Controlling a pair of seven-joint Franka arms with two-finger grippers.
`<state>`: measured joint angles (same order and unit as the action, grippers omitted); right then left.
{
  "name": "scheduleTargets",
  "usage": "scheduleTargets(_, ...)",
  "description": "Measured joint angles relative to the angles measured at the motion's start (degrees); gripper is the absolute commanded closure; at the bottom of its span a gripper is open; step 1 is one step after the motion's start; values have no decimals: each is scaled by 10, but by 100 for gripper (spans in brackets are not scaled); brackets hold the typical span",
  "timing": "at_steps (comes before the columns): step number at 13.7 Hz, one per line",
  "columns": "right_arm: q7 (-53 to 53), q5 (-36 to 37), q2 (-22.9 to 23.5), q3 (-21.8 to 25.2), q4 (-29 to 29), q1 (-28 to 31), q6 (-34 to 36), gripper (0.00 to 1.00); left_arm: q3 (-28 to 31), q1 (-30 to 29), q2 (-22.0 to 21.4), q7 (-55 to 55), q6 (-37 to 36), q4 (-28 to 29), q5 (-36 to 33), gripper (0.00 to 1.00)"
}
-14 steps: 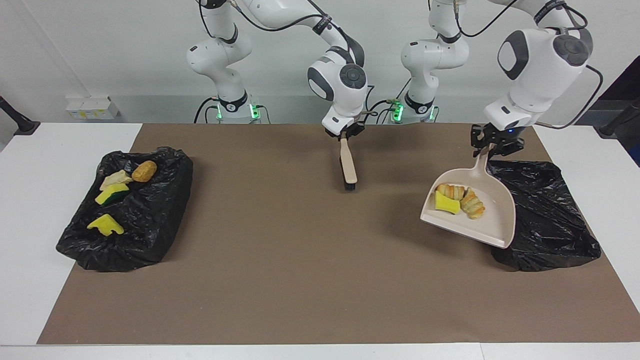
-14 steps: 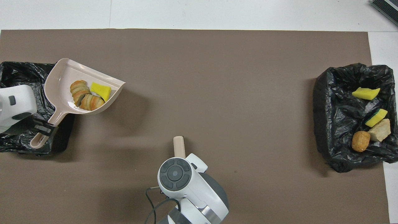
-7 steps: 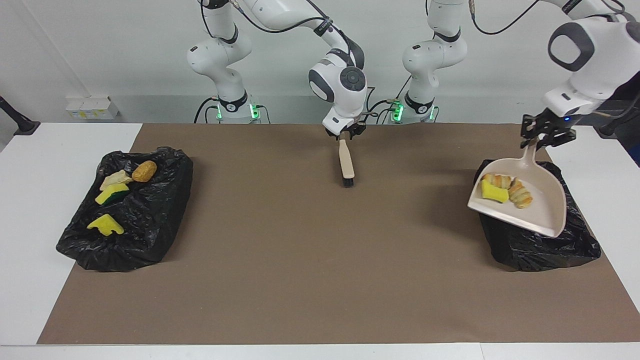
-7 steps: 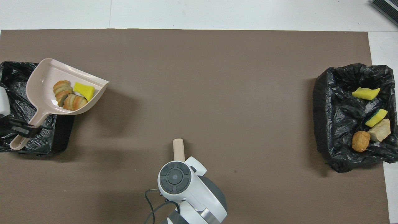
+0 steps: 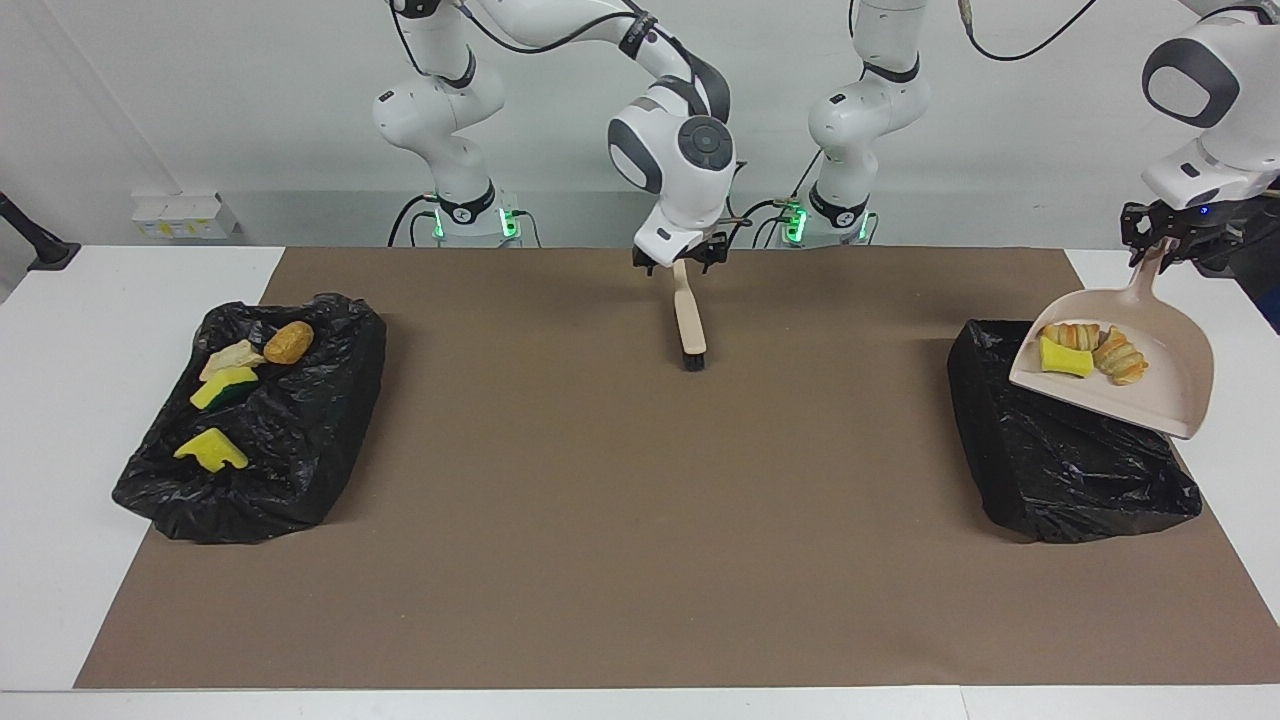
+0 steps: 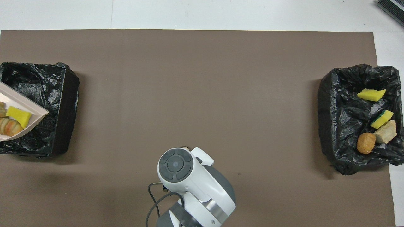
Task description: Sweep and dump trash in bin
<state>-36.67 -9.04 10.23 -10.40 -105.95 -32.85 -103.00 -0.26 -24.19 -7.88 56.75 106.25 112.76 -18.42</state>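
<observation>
Three scraps, likely light and loose, are carried in the dustpan over the bin at the left arm's end. Left gripper is clamped on the stiff handle. Right gripper is at the brush handle; its grip cannot be told.

Robotics lab, two white arms bolted at a table, bare wall

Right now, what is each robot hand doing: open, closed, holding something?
Left hand: closed on the handle of the dustpan, which hangs over the black bin.
Right hand: at the brush handle; its grip cannot be told.
</observation>
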Motion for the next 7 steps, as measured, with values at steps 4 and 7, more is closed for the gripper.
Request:
scheduleTargets(4,97,37,-35,4,44,104,51,0,-6,30,3,1,1,-4,-121,100)
scheduleTargets(7,163,63,-39,5,88,169,90,0,-9,61,7,1,1,-8,-160,100)
